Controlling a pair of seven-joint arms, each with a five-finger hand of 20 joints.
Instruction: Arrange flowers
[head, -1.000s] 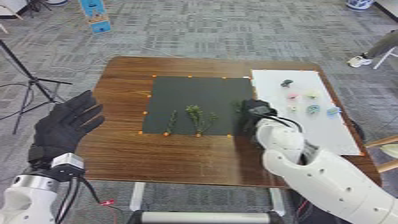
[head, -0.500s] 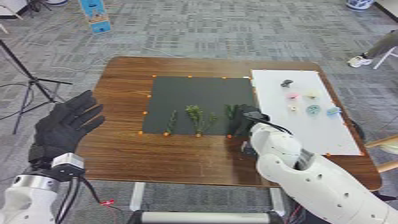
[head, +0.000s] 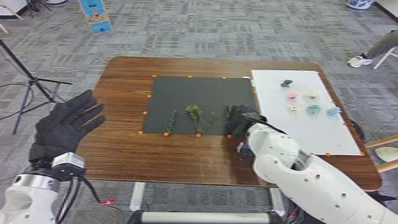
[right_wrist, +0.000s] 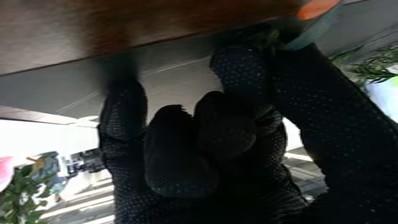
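**Square the sprig before release**

The green sprig (head: 228, 110) is at the dark mat's (head: 209, 89) right edge, centre of the head view; the right hand's (head: 242, 121) curled fingers seem to pinch it. Align it with the neighbouring sprigs (head: 193, 112), then ease off. The left hand (head: 67, 122), frame left, is open.

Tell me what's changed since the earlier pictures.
The right hand has moved left and nearer the robot; the green sprig beside it shifted likewise. Whether the hand grips it, I cannot tell. The left hand, the other stems and the small flowers stayed put.
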